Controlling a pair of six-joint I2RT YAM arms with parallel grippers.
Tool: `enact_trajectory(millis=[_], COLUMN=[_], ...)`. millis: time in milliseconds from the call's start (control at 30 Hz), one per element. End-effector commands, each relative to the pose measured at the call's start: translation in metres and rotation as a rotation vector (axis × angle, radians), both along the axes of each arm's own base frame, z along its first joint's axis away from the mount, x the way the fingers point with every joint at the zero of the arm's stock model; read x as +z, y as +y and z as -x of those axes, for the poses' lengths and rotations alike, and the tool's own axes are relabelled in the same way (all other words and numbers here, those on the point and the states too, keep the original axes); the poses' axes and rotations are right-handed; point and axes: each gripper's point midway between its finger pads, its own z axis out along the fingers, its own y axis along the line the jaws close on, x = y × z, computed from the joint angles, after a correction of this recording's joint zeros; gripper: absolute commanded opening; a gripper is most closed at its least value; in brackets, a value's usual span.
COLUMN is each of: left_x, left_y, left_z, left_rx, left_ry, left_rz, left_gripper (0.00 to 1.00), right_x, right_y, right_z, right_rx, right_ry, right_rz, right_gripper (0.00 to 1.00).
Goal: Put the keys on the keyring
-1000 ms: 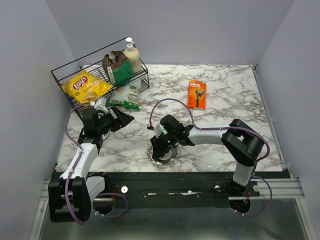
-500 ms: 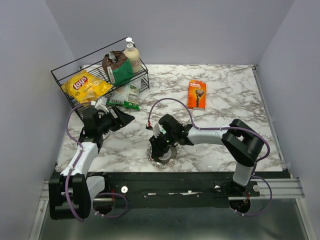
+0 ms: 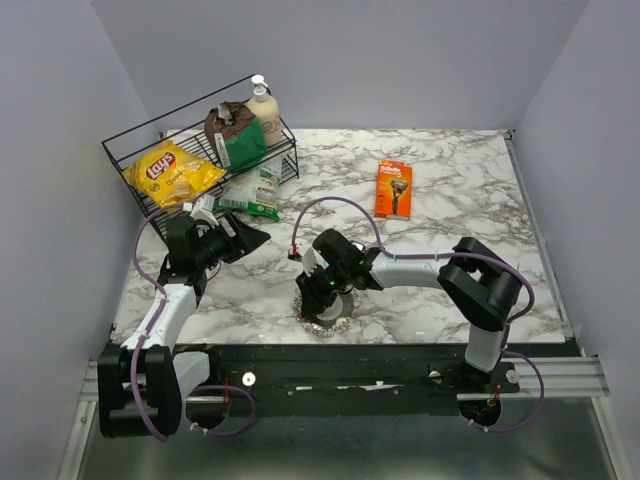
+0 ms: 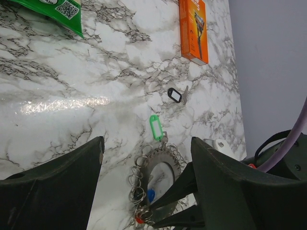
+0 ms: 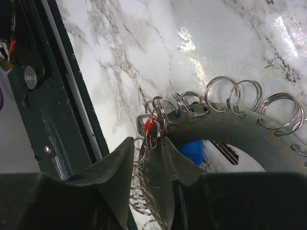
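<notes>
Right gripper [image 5: 147, 141]: jaws narrow, straddling the small split loops on the keyring [image 5: 230, 127] rim, right by the red key [image 5: 149, 126]. Pinched or not, cannot tell. Keyring lies flat at near table edge, directly under this gripper. Blue key [image 5: 194, 151] shows in the ring's hole. Green key [image 4: 155, 127] loose just beyond far rim, long axis pointing away; black key [image 4: 175, 95] farther out. Left gripper [image 4: 146, 148] wide, empty, well apart, so right arm is nearer.

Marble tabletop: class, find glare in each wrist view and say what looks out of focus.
Left wrist view: glare streak across the marble tabletop, left pincer fingers dark, soft-edged. Right wrist view: glare at top right, keyring sharp, right pincer fingers blurred.
</notes>
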Motion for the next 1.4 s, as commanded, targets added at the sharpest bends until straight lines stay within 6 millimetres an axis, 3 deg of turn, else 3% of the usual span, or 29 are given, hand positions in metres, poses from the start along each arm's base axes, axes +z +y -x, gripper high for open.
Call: enact_trajectory(millis=[0,133,400,733,767,833,1067,1367], left_x=[0.000,0.000,0.001,0.008,0.010,0.018,0.049,0.100], left_y=[-0.002,-0.003,-0.003,-0.005,-0.006,-0.010,-0.028,-0.069], left_z=[0.002,0.002,0.003,0.006,0.006,0.007,0.013,0.040], left_rx=[-0.021,-0.022,-0.024,-0.039,-0.044,-0.065,-0.149,-0.341], left_ry=[-0.011,-0.009,-0.012,-0.034,-0.041,-0.072,-0.173,-0.373], left_rz=[0.014,0.015,0.017,0.020,0.025,0.040,0.045,0.056], left_gripper=[0.82,0.82,0.82,0.81,0.81,0.81,0.80,0.79], right_x=[-0.002,-0.004,-0.005,0.017,0.033,0.040,0.098,0.164], right_y=[0.005,0.006,0.008,0.008,0.013,0.010,0.010,-0.002], right_z=[0.006,0.006,0.005,-0.001,-0.006,-0.007,-0.015,-0.015], right_rx=[0.022,0.022,0.026,0.007,0.001,-0.009,-0.047,-0.096], right_ry=[0.015,0.023,0.019,-0.067,-0.109,-0.138,-0.286,-0.440], right_rz=[0.015,0.019,0.021,-0.054,-0.106,-0.127,-0.299,-0.498], right_gripper=[0.35,0.30,0.02,0.00,0.01,0.00,0.00,0.01])
